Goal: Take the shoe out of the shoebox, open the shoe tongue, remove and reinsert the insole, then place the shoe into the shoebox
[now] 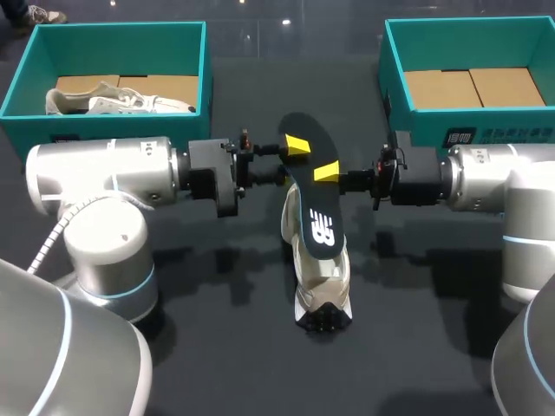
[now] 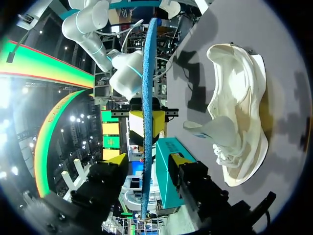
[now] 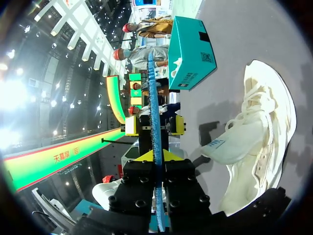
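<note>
Tabletop (image 1: 217, 347) dark grey — shoe (image 1: 323, 290) resting mid-table, insole (image 1: 316, 217) above, shoeboxes (image 1: 117, 48) (image 1: 473, 43) behind.

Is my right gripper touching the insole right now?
Touching. The right wrist view shows the right gripper with both fingers pressed against the insole from two sides.

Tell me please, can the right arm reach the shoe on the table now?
Probably not yet: the right arm has its jaws shut on the insole, which hangs over the shoe. It must let go first.
</note>
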Robot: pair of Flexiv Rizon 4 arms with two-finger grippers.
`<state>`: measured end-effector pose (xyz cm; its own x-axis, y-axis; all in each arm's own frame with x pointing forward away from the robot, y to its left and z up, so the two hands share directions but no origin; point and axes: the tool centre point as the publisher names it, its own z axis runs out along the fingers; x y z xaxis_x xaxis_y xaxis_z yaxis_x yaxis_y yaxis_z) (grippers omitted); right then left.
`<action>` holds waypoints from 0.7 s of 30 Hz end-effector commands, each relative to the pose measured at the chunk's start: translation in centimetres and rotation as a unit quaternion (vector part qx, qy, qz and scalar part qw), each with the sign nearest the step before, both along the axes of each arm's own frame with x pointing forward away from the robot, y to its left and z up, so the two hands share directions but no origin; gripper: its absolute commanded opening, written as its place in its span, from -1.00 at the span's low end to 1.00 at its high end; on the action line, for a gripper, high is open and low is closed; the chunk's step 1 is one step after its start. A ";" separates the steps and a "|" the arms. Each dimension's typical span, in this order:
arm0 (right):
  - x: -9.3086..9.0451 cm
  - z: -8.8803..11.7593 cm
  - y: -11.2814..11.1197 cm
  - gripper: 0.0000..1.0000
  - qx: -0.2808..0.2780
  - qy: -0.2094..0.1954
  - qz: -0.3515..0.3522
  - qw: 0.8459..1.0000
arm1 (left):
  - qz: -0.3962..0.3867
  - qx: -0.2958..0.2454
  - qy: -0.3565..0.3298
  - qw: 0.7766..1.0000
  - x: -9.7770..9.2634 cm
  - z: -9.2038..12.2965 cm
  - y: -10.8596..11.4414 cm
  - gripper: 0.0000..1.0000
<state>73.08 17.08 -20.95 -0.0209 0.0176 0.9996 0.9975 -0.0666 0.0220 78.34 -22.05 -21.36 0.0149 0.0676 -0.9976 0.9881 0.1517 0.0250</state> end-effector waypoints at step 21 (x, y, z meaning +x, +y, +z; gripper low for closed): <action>-0.1 0.0 0.1 -1.00 -0.001 0.000 -0.001 1.000 | 0.023 0.015 -0.023 0.999 -0.2 -0.3 -2.1 -1.00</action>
<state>73.10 17.08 -21.01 -0.0207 0.0179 0.9996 0.9975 -0.0668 0.0218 78.13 -23.67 -21.55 0.0562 0.0970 -0.9937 0.9789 0.1903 0.0740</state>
